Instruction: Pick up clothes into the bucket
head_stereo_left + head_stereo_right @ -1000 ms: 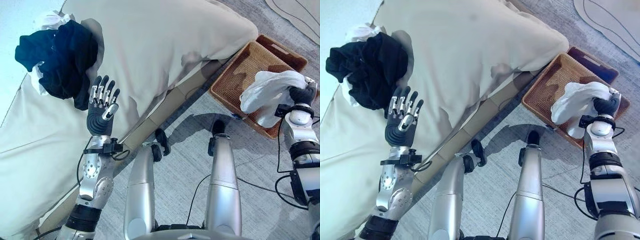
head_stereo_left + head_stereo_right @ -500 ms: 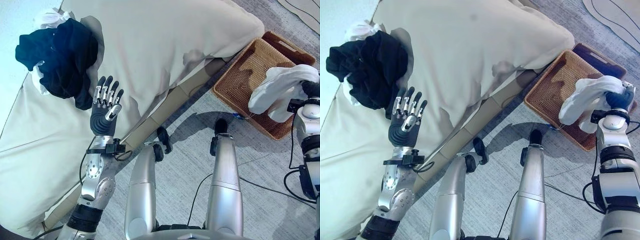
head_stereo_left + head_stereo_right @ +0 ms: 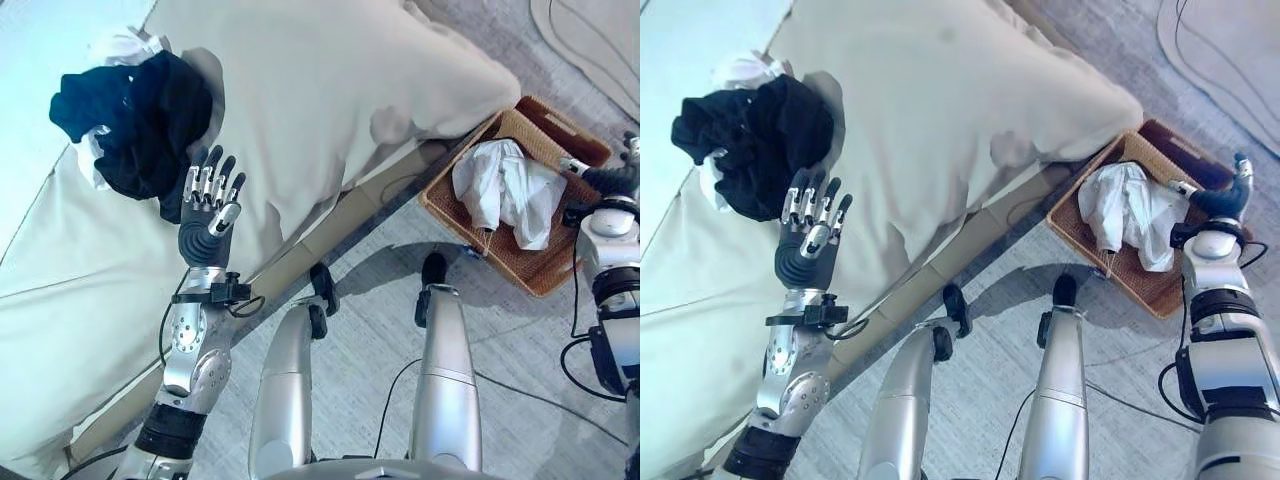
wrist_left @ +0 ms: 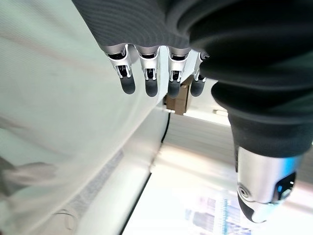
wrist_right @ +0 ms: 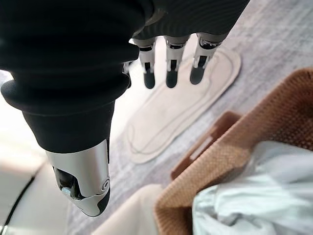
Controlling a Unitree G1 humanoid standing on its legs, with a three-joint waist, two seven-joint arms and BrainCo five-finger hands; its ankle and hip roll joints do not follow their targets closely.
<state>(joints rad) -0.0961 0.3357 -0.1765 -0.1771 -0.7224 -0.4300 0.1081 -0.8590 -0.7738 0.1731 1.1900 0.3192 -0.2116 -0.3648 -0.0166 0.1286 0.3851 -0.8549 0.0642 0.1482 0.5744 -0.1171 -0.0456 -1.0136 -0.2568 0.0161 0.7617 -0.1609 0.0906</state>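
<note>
- Left eye view: white garment (image 3: 503, 190) lies crumpled inside the wicker basket (image 3: 462, 158) on the floor beside the bed (image 3: 330, 90).
- Right hand (image 3: 620, 178), fingers straight and empty, hovers at the basket's far edge.
- Left hand (image 3: 207, 205), fingers spread, held just beside the dark clothes pile (image 3: 140, 130) on the bed.

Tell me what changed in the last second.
The right hand let go of the white garment, which dropped into the wicker basket; its fingers are now straight. The left hand stayed open beside the dark clothes on the bed.
</note>
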